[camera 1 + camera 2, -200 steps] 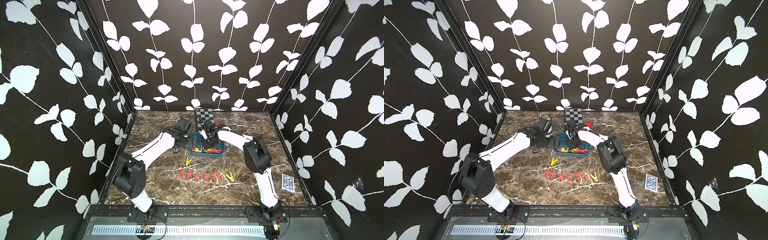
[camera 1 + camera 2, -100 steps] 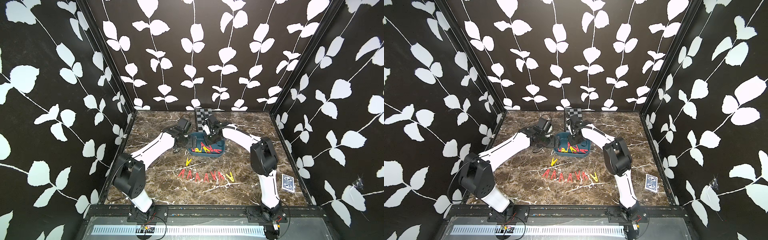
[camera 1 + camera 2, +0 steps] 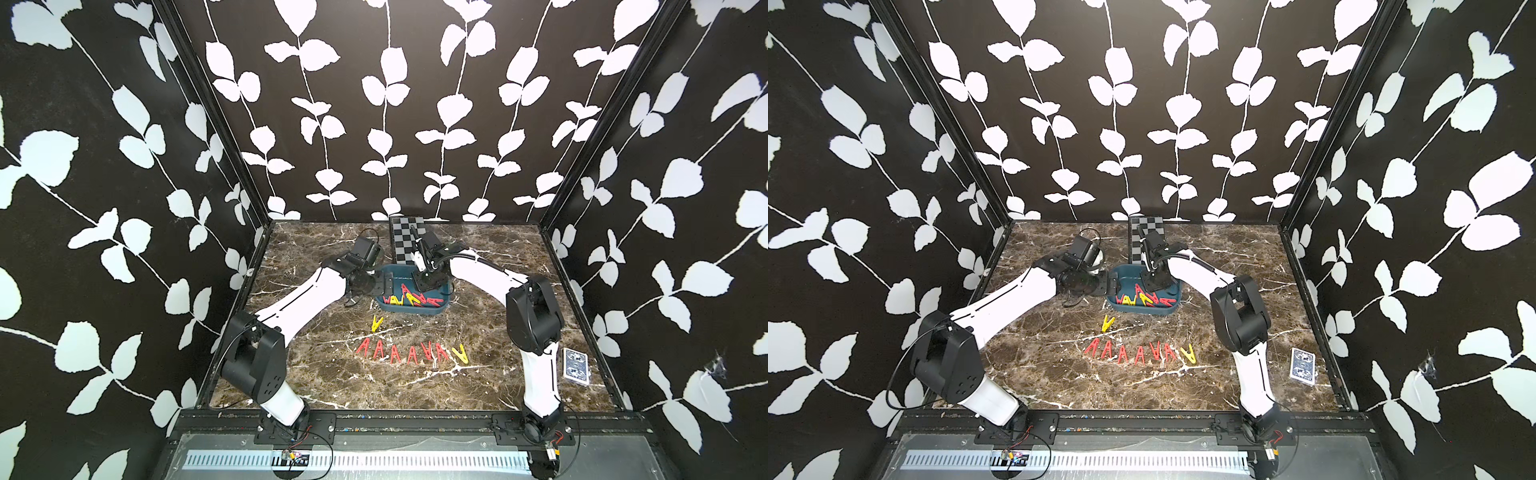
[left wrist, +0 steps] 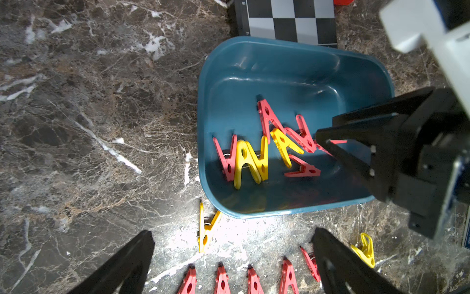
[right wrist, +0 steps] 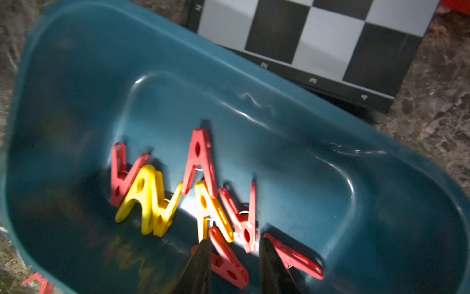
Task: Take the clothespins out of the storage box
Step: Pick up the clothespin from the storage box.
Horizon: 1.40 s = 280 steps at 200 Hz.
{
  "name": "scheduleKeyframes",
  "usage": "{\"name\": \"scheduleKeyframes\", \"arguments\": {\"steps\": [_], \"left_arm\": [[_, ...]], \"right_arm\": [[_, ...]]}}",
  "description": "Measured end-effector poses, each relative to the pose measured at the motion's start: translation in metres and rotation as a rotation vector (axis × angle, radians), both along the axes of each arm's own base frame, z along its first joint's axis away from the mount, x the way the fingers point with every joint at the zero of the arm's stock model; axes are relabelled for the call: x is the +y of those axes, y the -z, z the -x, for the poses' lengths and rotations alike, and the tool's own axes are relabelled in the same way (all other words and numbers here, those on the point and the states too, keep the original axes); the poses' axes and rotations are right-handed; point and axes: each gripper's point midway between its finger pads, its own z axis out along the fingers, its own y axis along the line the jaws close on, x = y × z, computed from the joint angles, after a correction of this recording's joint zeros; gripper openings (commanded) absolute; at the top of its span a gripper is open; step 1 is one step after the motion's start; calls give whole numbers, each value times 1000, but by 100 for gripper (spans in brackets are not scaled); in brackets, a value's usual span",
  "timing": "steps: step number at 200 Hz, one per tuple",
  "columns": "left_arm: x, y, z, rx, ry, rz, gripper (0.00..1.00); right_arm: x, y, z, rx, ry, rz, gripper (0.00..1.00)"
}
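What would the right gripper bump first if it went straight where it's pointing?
Probably the red clothespin lying in the storage box, just ahead of the right gripper; depth is unclear.

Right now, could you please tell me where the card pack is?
In both top views the card pack lies on the marble table near its front right corner, just outside the right arm.

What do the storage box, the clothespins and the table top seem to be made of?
Storage box: likely moulded plastic, glossy teal; bright highlights on smooth rounded walls.
Clothespins: probably hard plastic, uniform red or yellow, with thin wire springs.
Table top: marble or marble-look laminate; brown with white veins.
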Motion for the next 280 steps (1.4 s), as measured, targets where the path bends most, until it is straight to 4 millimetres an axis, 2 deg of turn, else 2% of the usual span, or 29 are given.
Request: {"name": "scheduleKeyframes", "arguments": {"steps": [29,92,130,183,212,261,280], "left_arm": [[-2,0,1,3,5,9,99],[-4,0,2,9,12,18,99],[-4,0,2,10,14,20,99],[-5,0,3,13,18,27,99],[-8,-2,1,6,24,41,99],[-12,-4,0,-2,34,62,99],[-13,-4,0,-3,38,62,99]], "right_arm": [[-3,10,-5,10,13,4,30],[-3,49,-5,76,15,39,24],[1,45,-11,60,15,30,2],[0,44,-11,56,21,36,0],[-1,31,-11,42,32,27,0],[0,-25,-13,-36,77,-47,0],[0,-40,-11,-44,108,-82,0]]}}
